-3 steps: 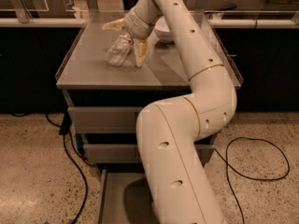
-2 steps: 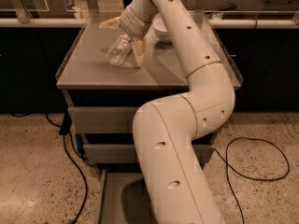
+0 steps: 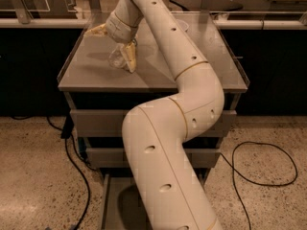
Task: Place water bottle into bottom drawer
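On the flat grey top of the metal bench (image 3: 86, 68), in the upper left of the frame, lies the small, clear, crinkled plastic water bottle (image 3: 116, 59), just below the wrist of my arm. The tan two-fingered end effector (image 3: 112, 45) sits right over it with its fingers spread wide. One finger points toward the left edge of the frame. The other points down, just beside the bottle's right side. I see no closed grip on the bottle. I cannot tell whether it rests on the bench top or is a little above it.

The thick white jointed robot arm (image 3: 158, 143) rises from the bottom centre, bends at the middle right and reaches back up to the bottle, hiding much of the bench front.

I judge the task to be at an early stage. The shallow grey metal bottom drawer (image 3: 111, 205) stands pulled out at the bottom of the frame, left of the arm, and the part of its flat floor that I can see is bare. The two upper grey drawers (image 3: 96, 122) above it are closed. The bottle is well apart from the open drawer. The grasp, the carry down and the release are all left to do.

The bottle is see-through, showing as a pale glinting shape against the grey top. I cannot make out its cap or label from here. It looks thin-walled and light, so I would expect it to dent under a firm squeeze or to roll if nudged.
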Robot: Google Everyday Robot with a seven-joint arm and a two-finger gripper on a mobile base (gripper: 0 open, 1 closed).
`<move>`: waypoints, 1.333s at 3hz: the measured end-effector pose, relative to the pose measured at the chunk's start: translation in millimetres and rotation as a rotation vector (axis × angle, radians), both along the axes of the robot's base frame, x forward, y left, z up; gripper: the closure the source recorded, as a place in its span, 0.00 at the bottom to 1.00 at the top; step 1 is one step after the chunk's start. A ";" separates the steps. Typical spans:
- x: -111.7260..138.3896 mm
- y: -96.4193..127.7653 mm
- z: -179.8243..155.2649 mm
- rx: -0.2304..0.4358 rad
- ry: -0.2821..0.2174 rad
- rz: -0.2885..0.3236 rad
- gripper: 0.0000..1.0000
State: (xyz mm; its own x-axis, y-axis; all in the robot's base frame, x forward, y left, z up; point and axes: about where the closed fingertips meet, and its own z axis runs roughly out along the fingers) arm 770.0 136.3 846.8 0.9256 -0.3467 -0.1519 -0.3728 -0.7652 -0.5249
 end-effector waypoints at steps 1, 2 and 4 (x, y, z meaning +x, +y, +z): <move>-1.5 5.2 1.0 -0.001 0.010 0.013 0.00; -1.9 7.7 2.0 0.005 0.002 0.007 0.08; -1.6 9.7 4.1 0.009 -0.001 0.005 0.62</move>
